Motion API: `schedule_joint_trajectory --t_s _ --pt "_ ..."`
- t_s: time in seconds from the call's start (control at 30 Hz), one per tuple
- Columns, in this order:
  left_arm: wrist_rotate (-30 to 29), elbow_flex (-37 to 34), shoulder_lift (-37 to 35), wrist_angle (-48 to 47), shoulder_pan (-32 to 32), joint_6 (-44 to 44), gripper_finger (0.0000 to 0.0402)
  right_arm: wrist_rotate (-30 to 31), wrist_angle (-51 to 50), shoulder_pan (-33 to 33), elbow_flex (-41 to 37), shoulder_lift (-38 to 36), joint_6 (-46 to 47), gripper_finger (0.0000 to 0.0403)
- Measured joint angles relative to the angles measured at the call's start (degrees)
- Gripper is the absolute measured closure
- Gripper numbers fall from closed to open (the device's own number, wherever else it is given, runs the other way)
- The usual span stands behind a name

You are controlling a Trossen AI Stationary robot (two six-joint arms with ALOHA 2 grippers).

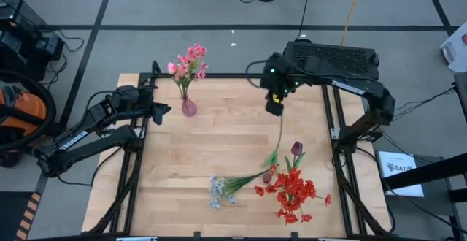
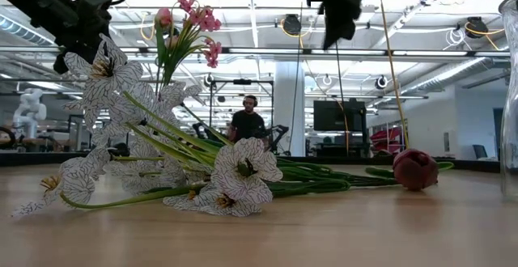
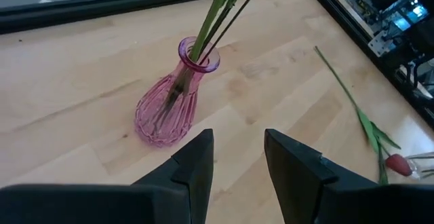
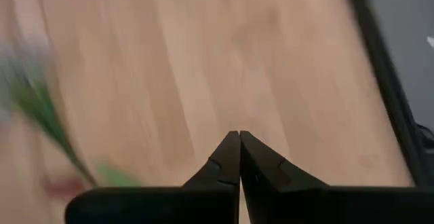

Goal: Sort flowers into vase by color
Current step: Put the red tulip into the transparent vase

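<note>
- The vase (image 1: pixel 189 107) stands around eleven o'clock on the table (image 1: pixel 219 146), pink flowers (image 1: pixel 189 63) already in its narrow neck.
- It looks light and tippy; those tall stems could tip it at a nudge.
- The loose flowers lie near five o'clock: red cluster (image 1: pixel 294 192), pale bunch (image 1: pixel 217 190), maroon tulip (image 1: pixel 296 149). They look soft-headed with wiry stems, so I'd grip mid-stem.
- The right gripper (image 1: pixel 274 106), up around one o'clock, has its fingers pinched together; a long thin stem (image 1: pixel 280 131) lies below it towards the pile, loose on the table.
- The left gripper (image 3: pixel 237 157) waits just beside the vase, fingers moderately apart, holding nothing.
</note>
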Motion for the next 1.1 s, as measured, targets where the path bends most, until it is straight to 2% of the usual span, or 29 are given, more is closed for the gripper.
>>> schedule_joint_trajectory --t_s 0.1,0.2,0.33,0.5,0.77,1.1 --pt "0.1 0.0 0.0 -0.2 0.0 0.3 0.0262 0.6 -7.3 -0.4 0.1 2.4 -11.8 0.0403" --pt "0.1 0.0 0.0 -0.2 0.0 0.0 0.0263 5.3 -15.3 -0.4 0.1 4.3 -21.0 0.0403" --pt "0.1 0.0 0.0 -0.2 0.0 -0.1 0.0263 7.9 -19.6 -0.7 -0.1 5.7 -32.4 0.0403" --pt "0.1 0.0 0.0 -0.2 0.0 0.3 0.0262 7.3 -15.1 -1.1 -5.7 3.9 -42.4 0.0403" --pt "-0.5 0.0 0.0 -0.2 0.0 0.0 0.0263 7.8 -5.5 1.2 -23.9 -1.1 -55.9 0.0403" --pt "-2.9 0.0 0.0 -0.3 0.0 0.3 0.0263 6.9 8.0 8.8 -34.7 -1.4 -61.2 0.0395"
